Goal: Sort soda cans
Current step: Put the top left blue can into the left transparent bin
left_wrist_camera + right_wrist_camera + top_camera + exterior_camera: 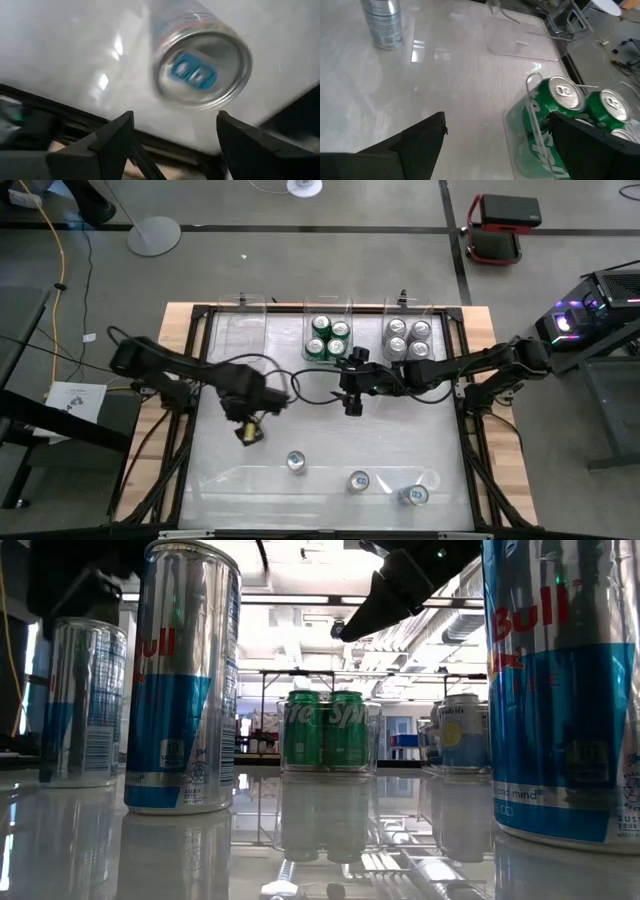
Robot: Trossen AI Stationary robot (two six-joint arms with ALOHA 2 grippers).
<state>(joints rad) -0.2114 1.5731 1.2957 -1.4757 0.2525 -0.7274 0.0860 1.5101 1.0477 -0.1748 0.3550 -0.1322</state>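
Note:
My left gripper (248, 432) hangs open over the table's left half, pointing steeply down. In the left wrist view a silver-and-blue soda can (200, 70), top up, shows just beyond the open fingers (175, 114), with nothing between them. In the low view that can (85, 700) stands on its base under the dark arm. Three more silver-and-blue cans (296, 462) (358, 480) (413, 495) stand near the front edge. My right gripper (352, 405) waits open above the table's middle, beside the green cans (565, 95).
Three clear bins stand in a row at the far edge. The left one (240, 330) is clear plastic, the middle one holds several green cans (328, 338), and the right one holds several silver cans (408, 340). A dark frame (195, 430) runs along the table's sides.

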